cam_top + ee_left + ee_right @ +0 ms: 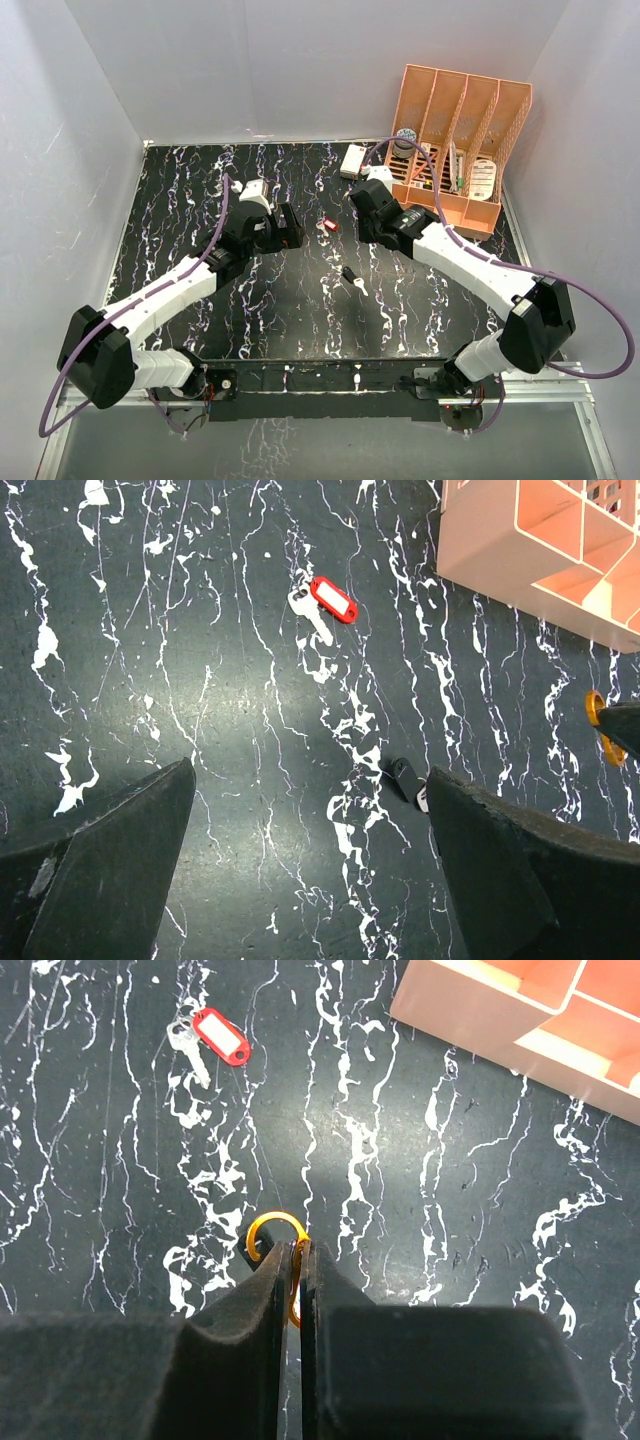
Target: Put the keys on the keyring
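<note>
Now the right gripper [298, 1252] pinches the orange keyring [272, 1218]. The left gripper [310, 780] hangs released over the counter [150, 660], near the red-tagged key.

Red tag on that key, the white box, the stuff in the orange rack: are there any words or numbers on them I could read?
No text here can be read.
On the red tag: the white insert looks blank.
On the white box: too small to tell.
On the packets in the rack: any print is too small and blurred.
</note>
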